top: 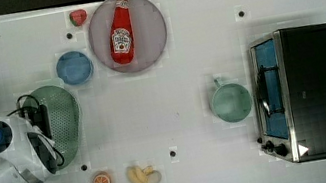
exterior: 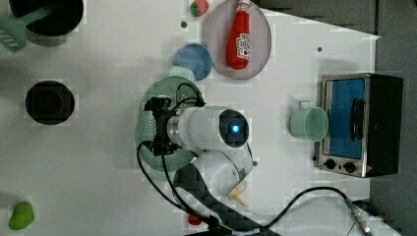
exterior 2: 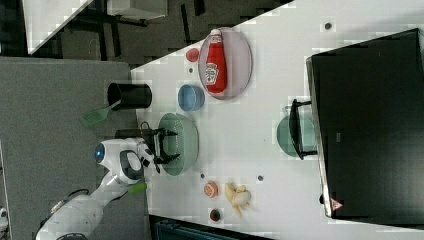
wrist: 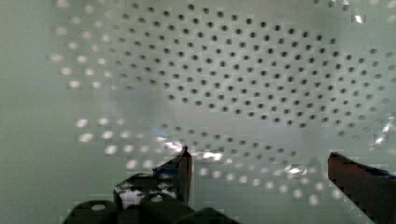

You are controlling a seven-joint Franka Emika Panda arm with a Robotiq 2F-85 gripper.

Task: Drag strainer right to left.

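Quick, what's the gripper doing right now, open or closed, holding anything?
Gripper: open, fingers spread wide inside the strainer, holding nothing.

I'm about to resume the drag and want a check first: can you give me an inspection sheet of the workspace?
Surface: white table, dark dots.
Job's things: pale green perforated plastic strainer, at the top view's left, near the small blue bowl.
Clutter: red ketchup bottle on a grey round plate; green mug; toaster oven; banana; orange half; strawberries.
Gripper: gripper open, inside the strainer's bowl.
Cables: black cables along the arm.
Surroundings: black cup holding a green spatula.
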